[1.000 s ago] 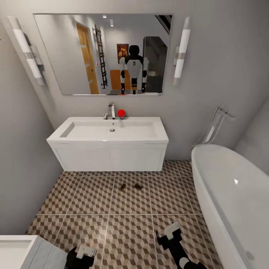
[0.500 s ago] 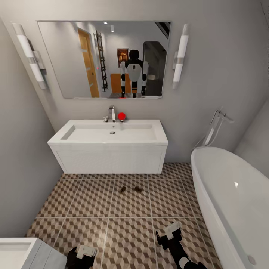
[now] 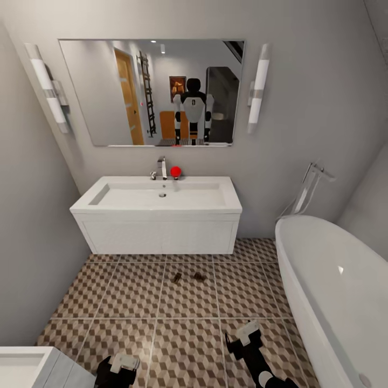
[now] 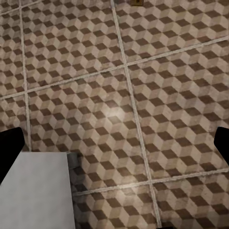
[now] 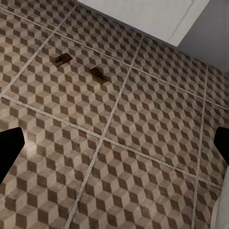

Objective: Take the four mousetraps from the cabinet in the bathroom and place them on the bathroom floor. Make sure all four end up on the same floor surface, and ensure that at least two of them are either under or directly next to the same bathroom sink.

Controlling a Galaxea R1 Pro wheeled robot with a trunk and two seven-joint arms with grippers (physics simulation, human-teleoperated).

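**Two traps lie before the sink, both grippers are empty**

In the head view, two mousetraps (image 3: 176,277) (image 3: 199,277) lie on the bathroom floor (image 3: 134,291), a little below the centre of the frame. They are near each other but apart, just in front of the white vanity that carries the sink (image 3: 161,196). This place seems chosen for the task's condition that two traps be next to the same sink. I cannot tell if they count as directly next to it, because a strip of tile shows between them and the vanity.

The right wrist view shows the same two mousetraps (image 5: 61,59) (image 5: 98,75) in the upper left of the frame, flat on the tiles.

The left gripper (image 3: 119,365) is at the lower left of the head view and the right gripper (image 3: 243,335) at the lower right. In each wrist view the dark fingertips (image 4: 10,148) (image 5: 9,145) stand at opposite edges of the frame with tiles between them, and in the left one also a corner of the white cabinet, so both grippers are wide apart and carry nothing.

By my judgement half of the task is done; two traps must yet be fetched from the cabinet. The bathtub (image 3: 334,280) fills the right side.
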